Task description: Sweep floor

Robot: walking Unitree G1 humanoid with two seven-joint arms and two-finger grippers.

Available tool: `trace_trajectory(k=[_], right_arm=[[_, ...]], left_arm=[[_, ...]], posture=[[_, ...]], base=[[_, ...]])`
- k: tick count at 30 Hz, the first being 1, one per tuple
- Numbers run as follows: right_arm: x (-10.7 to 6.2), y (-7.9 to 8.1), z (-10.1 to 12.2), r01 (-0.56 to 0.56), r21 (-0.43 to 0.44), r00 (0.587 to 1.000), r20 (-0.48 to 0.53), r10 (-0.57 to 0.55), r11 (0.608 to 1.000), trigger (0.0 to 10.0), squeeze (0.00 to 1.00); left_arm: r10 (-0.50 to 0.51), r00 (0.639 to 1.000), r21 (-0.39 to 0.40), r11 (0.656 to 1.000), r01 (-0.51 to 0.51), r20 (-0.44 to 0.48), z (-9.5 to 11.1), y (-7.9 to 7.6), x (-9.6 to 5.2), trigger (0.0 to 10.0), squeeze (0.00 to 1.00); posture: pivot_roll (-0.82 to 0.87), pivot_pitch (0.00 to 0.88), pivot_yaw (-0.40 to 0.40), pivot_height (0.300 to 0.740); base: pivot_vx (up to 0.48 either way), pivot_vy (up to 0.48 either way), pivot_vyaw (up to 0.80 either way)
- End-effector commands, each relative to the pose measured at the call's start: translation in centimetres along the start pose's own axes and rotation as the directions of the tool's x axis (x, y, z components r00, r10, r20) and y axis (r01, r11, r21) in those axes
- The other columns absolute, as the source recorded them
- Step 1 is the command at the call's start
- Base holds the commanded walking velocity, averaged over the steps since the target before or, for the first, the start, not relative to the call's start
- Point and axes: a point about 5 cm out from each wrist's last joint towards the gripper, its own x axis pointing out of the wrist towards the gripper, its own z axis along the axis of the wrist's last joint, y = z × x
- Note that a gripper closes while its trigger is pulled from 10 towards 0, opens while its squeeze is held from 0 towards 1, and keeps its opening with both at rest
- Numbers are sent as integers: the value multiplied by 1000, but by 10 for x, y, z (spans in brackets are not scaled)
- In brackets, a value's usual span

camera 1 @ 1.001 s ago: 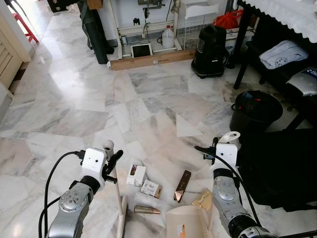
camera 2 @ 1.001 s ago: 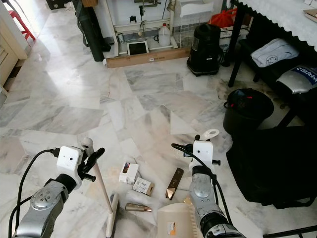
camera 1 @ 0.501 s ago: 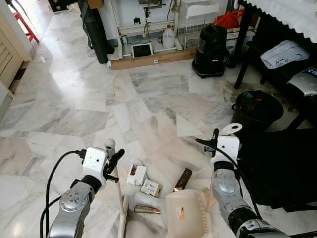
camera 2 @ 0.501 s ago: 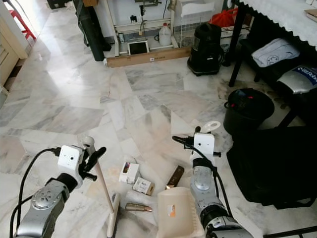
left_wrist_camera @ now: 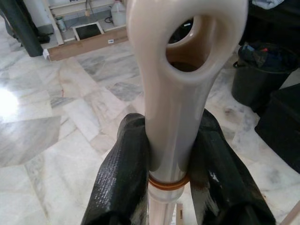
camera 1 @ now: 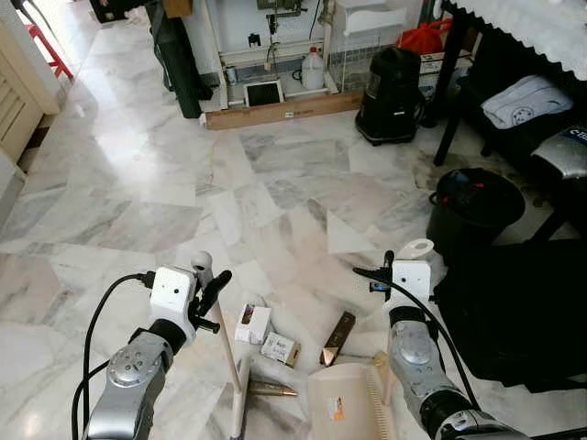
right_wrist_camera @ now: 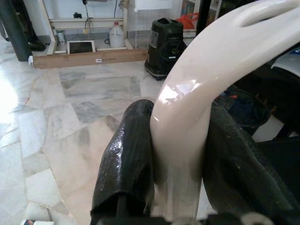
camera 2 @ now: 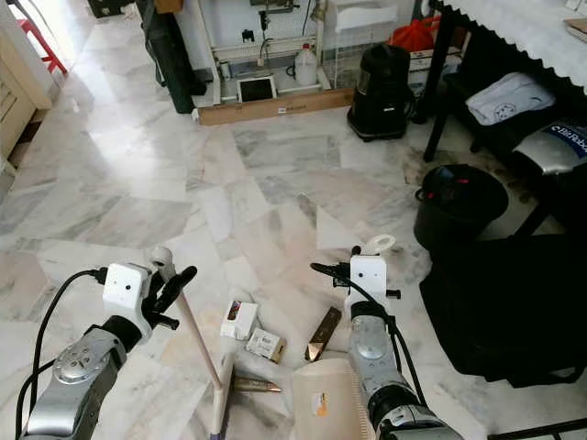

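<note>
The left tool (left_wrist_camera: 171, 161) is clamped on the broom handle (left_wrist_camera: 176, 93); the right tool (right_wrist_camera: 180, 161) is clamped on the dustpan handle (right_wrist_camera: 197, 89). Judged best: keep the dustpan (camera 1: 347, 403) flat on the floor (camera 1: 165, 183) and draw the broom head (camera 1: 240, 399) through the litter (camera 1: 275, 346) toward it. The wrist views show both grips; the eye views show the litter.

The cream dustpan handle (right_wrist_camera: 187, 126) is squeezed by the right tool (right_wrist_camera: 180, 154) above the marble floor (right_wrist_camera: 56, 122).
</note>
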Motion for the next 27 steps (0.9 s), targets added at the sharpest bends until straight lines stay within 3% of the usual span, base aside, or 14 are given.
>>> trace_trajectory(k=[1, 11, 18, 27], right_arm=[[-15, 0, -25, -5, -8, 992, -124, 4, 1000, 10000, 0], [-17, -3, -27, 5, -13, 991, -134, -6, 1000, 10000, 0], [-12, 1, -21, 2, -1, 993, -118, -3, 1000, 10000, 0], [-12, 1, -21, 2, 6, 993, -118, -1, 1000, 10000, 0]], left_arm=[[-14, 1000, -21, 1000, 14, -18, -1, 1, 1, 10000, 0], [-165, 982, -132, 980, 152, -97, -7, -10, -1, 10000, 0], [-123, 991, -193, 975, 111, -51, 5, -4, 6, 10000, 0], [-53, 998, -294, 955, 40, -35, 6, 4, 7, 10000, 0]], posture=[[234, 124, 81, 740], [227, 128, 80, 740], [221, 126, 79, 740], [214, 124, 77, 740]], base=[[0, 0, 0], [0, 0, 0], [0, 0, 0], [0, 0, 0]])
